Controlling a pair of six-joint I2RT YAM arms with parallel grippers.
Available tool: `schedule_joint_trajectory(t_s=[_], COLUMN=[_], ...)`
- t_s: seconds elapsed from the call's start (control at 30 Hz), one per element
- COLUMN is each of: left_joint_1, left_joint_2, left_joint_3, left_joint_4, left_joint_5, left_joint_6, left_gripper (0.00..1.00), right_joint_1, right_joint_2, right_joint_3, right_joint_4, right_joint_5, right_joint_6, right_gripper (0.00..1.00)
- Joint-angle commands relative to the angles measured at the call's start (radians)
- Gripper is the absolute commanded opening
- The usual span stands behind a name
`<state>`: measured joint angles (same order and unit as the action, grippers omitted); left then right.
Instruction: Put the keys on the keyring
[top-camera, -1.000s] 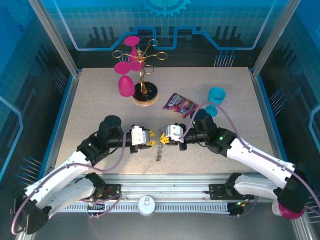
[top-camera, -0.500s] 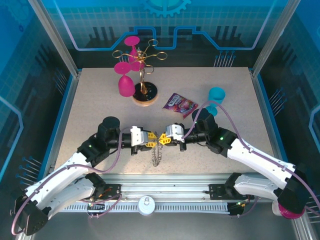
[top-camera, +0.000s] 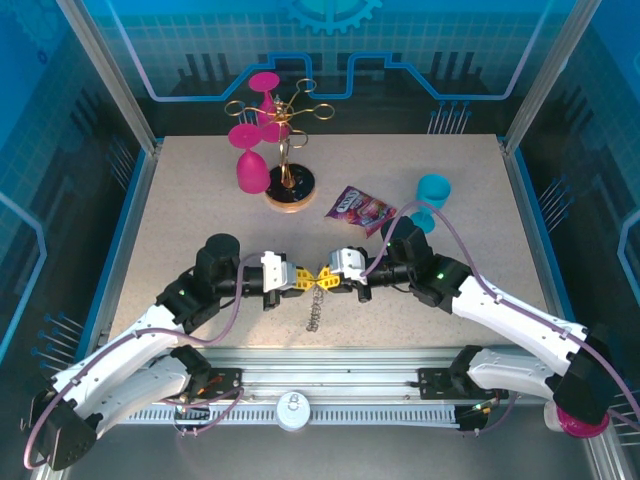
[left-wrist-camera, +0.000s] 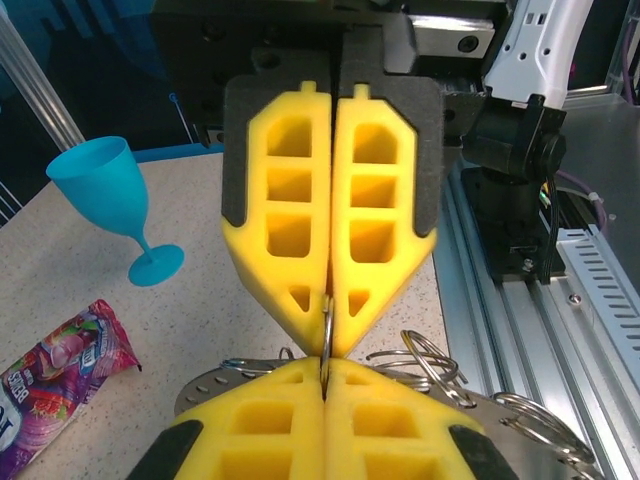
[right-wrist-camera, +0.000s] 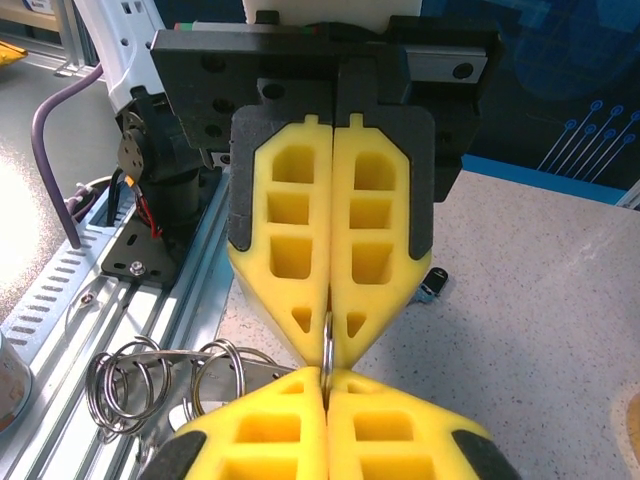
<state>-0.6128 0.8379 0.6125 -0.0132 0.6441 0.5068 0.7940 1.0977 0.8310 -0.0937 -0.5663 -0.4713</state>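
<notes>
Off the counter (top-camera: 200, 210) now, the keyring (top-camera: 314, 316) dangles between left fingers (top-camera: 300, 277) and right fingers (top-camera: 327, 281), both pinched shut on one loop, so threading's probably next.

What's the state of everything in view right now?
left tool, shut on the keyring, tip to tip with the right tool
right tool, shut on the keyring
keyring, pinched between both tools' tips
pink glasses, two, hung on the stand
stand, upright
blue glass, standing upright
snack packet, lying flat
</notes>
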Motion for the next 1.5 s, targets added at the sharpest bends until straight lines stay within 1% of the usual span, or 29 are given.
schedule_joint_trajectory(t_s=[0.0,0.07,0.17,0.23,0.5,0.8,1.03,1.1,1.17,1.2,1.37,1.47], left_joint_1=[-0.006,-0.006,-0.005,-0.007,-0.007,-0.008,-0.007,-0.008,-0.008,-0.008,-0.008,-0.008], left_joint_2=[-0.022,-0.025,-0.012,0.002,0.024,0.025,0.022,0.020,0.021,0.020,0.018,0.020], left_joint_3=[-0.007,-0.001,0.017,0.032,0.050,0.050,0.049,0.049,0.047,0.046,0.035,0.028], left_joint_4=[0.010,-0.016,-0.059,-0.085,-0.103,-0.095,-0.091,-0.090,-0.093,-0.094,-0.070,-0.056], left_joint_5=[-0.022,-0.043,-0.055,-0.058,-0.053,-0.048,-0.044,-0.042,-0.044,-0.044,-0.052,-0.050], left_joint_6=[0.047,0.075,0.106,0.119,0.126,0.126,0.120,0.119,0.119,0.120,0.107,0.098], left_gripper=[0.00,0.00,0.00,0.00,0.00,0.00,0.00,0.00,0.00,0.00,0.00,0.06], right_joint_1=[0.007,0.007,0.009,0.014,0.045,0.061,0.072,0.073,0.072,0.072,0.072,0.073], right_joint_2=[-0.030,-0.038,-0.030,-0.020,0.029,0.052,0.073,0.074,0.071,0.071,0.064,0.060], right_joint_3=[0.008,0.027,0.042,0.077,0.099,0.109,0.119,0.121,0.119,0.120,0.110,0.100], right_joint_4=[-0.027,-0.088,-0.144,-0.150,-0.136,-0.176,-0.179,-0.175,-0.171,-0.170,-0.143,-0.110], right_joint_5=[0.057,0.092,0.111,0.109,0.098,0.148,0.158,0.157,0.153,0.149,0.114,0.089], right_joint_6=[-0.036,-0.080,-0.113,-0.118,-0.115,-0.137,-0.141,-0.139,-0.137,-0.136,-0.108,-0.080], right_gripper=[0.17,0.20,0.21,0.21,0.20,0.22,0.17,0.12,0.02,0.00,0.00,0.00])
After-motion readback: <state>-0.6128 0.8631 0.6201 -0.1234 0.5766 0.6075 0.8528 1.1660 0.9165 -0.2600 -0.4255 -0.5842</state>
